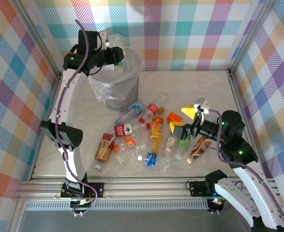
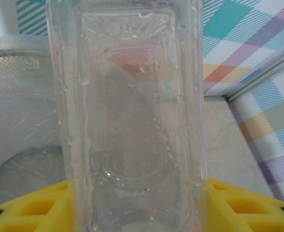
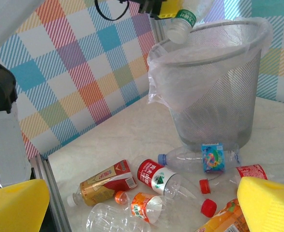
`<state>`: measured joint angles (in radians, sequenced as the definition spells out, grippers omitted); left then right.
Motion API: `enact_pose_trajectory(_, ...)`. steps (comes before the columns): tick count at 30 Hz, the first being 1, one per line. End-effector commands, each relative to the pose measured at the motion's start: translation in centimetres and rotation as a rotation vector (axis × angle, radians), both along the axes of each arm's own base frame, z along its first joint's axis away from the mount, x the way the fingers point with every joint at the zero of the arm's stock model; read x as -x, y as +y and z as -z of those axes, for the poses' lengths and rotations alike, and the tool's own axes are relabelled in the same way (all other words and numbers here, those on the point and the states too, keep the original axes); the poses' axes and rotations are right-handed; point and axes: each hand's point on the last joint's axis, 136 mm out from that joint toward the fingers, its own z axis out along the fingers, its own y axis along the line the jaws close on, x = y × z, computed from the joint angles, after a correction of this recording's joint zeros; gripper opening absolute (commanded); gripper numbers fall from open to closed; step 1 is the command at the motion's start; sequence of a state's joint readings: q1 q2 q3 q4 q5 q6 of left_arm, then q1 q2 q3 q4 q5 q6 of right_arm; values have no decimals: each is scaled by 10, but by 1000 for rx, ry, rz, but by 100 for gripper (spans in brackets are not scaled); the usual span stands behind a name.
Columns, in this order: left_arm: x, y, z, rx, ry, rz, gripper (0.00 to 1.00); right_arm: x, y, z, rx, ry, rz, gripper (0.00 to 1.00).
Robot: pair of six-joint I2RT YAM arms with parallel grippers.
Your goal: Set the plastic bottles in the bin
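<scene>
My left gripper (image 1: 113,54) is shut on a clear plastic bottle (image 1: 116,44) above the rim of the grey mesh bin (image 1: 117,82). In the left wrist view the bottle (image 2: 127,116) stands between the yellow fingers (image 2: 30,208). The right wrist view shows that bottle (image 3: 187,17) tilted neck-down over the bag-lined bin (image 3: 214,96). Several more bottles lie on the table: a brown-labelled one (image 1: 104,147), a red-labelled one (image 3: 158,176), an orange one (image 1: 156,128) and a blue-labelled one (image 3: 202,158). My right gripper (image 1: 195,112) hangs open over the pile's right side, holding nothing.
Red caps (image 3: 208,208) sit on some of the bottles. Checked walls with metal frame rails (image 1: 233,92) close in the table on three sides. Bare tabletop (image 1: 195,87) stretches right of the bin.
</scene>
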<state>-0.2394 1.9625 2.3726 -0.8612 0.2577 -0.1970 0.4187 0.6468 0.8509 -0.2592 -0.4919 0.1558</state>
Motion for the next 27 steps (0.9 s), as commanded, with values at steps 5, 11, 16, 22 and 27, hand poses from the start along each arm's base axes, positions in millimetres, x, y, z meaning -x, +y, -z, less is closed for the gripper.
enact_pose_trajectory(5,-22,19,38,-150,47,-31,55,8,-1,-15,-14,-10,-11,100)
enact_pose_trajectory(11,-32,23,76,-239,110,-29,55,8,0,-14,-19,7,-17,100)
enact_pose_trajectory(16,-33,20,101,-292,159,-1,55,7,-2,-17,-32,16,1,100)
enact_pose_trajectory(22,-33,16,128,-351,212,16,55,4,-2,-15,-26,66,13,100)
enact_pose_trajectory(27,-33,12,147,-383,252,20,56,-1,-3,-10,-25,111,39,100)
